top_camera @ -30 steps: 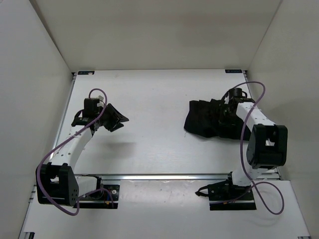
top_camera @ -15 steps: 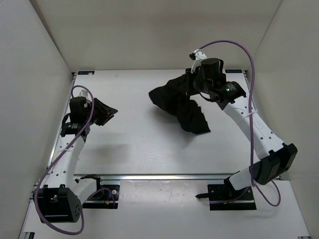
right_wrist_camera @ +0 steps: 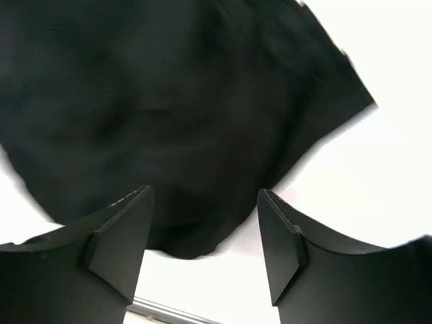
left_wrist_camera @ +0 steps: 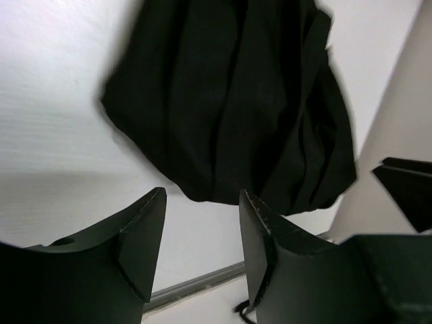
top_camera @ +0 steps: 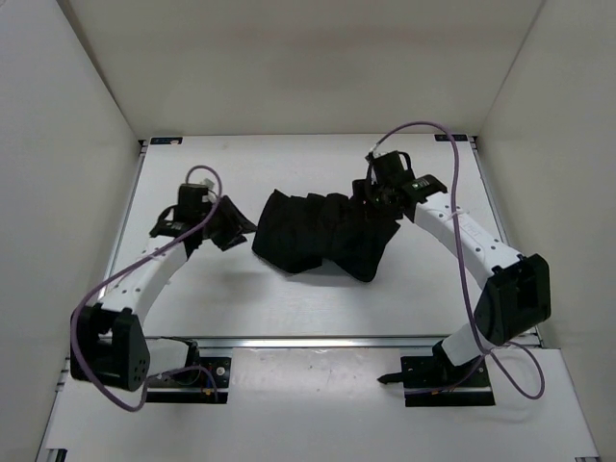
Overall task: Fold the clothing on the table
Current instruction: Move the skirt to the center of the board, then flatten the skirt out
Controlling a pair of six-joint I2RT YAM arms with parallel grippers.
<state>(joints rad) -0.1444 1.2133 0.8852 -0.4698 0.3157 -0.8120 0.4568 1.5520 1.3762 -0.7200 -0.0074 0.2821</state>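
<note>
Black clothing [top_camera: 322, 236] lies bunched mid-frame on the table [top_camera: 289, 303], my left gripper [top_camera: 239, 227] and right gripper [top_camera: 378, 195] both spread, empty, flanking it; flattening step, I reckon, and next needs edge pinches.

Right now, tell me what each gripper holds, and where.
Nothing: the left gripper and right gripper stand open, and the clothing lies loose on the table.

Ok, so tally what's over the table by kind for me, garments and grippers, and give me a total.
Black garments: 1, the clothing, lying bunched on the table.
Grippers: 2, the left gripper and the right gripper, both open, with nothing between their fingers.
Total: 3.
</note>
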